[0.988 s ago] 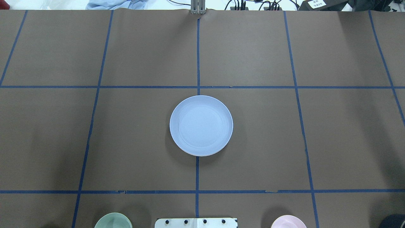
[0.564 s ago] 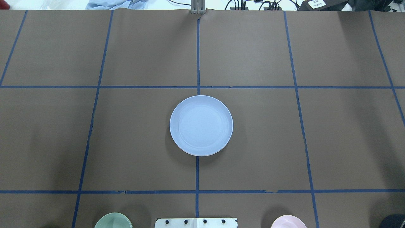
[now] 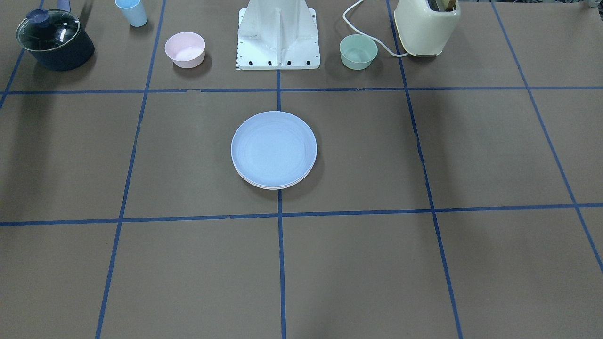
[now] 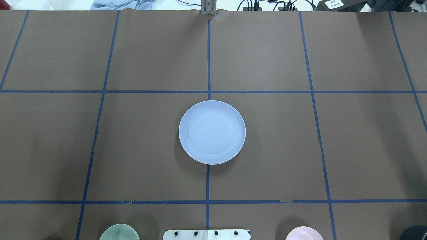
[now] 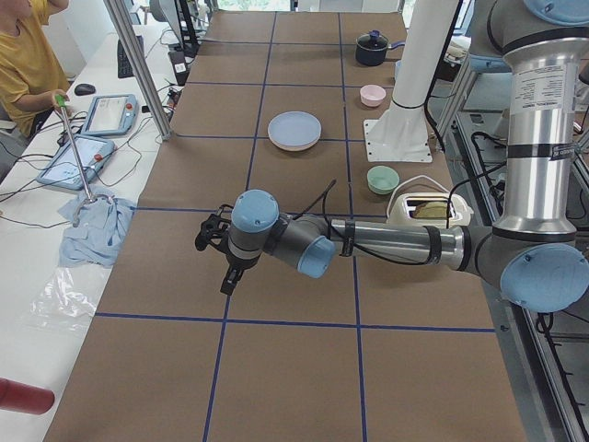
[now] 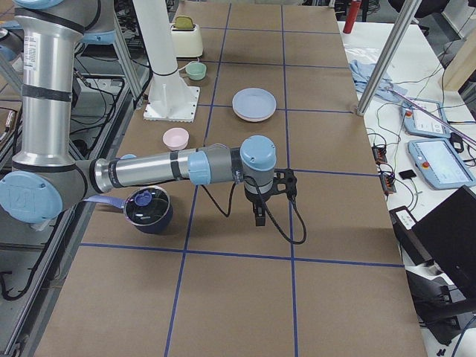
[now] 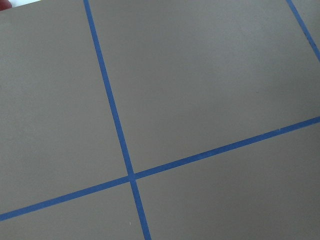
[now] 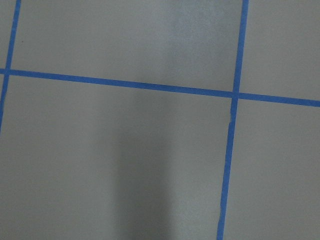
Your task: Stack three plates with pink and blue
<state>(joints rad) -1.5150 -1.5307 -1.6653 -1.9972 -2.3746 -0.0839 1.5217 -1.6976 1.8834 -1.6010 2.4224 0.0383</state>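
The light blue plate (image 4: 212,132) lies in the middle of the table, on top of a stack. In the front-facing view (image 3: 273,148) a pale rim (image 3: 275,187) shows under its near edge; the cream plate cannot be made out. The stack also shows in the left view (image 5: 294,129) and the right view (image 6: 254,103). My left gripper (image 5: 225,285) hangs over bare table far from the stack. My right gripper (image 6: 259,219) hangs over bare table at the other end. Both show only in the side views, and both are open.
Along the robot's side stand a small pink bowl (image 3: 184,49), a mint-green bowl (image 3: 358,51), a dark pot with a glass lid (image 3: 54,40), a blue cup (image 3: 132,12), a cream toaster (image 3: 426,26) and the white base (image 3: 279,35).
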